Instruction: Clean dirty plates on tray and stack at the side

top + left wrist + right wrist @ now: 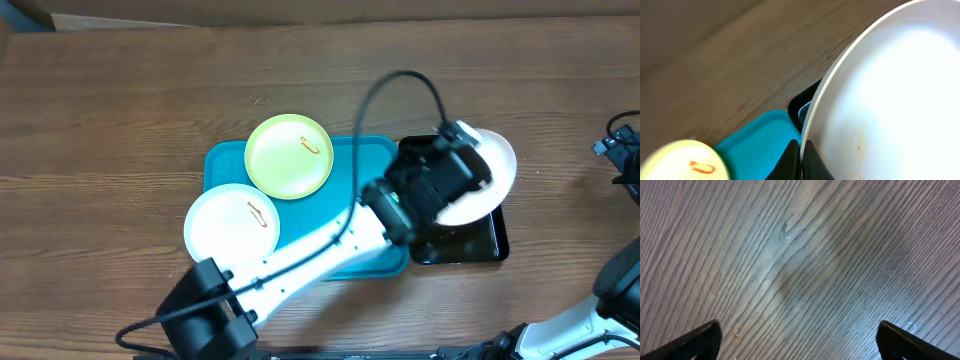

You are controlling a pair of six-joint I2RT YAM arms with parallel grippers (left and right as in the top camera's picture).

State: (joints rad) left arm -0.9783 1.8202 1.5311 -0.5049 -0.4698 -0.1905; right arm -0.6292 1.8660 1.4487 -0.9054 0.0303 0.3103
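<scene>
From overhead, the left arm (320, 245) crosses the near edge of the turquoise tray (225, 160). Just right of the tray it hides much of the black tray (490, 245) and the left part of the white plate (500, 160). In the left wrist view we see the left gripper (801, 160) only as dark tips at the bottom edge. There the white plate runs off the top and right edges, its face washed out by glare. The yellow-green plate (680, 160) on the tray is blurred and cut off below. The right gripper (797, 332) shows only fingers (700, 340) clipped by the bottom edge.
</scene>
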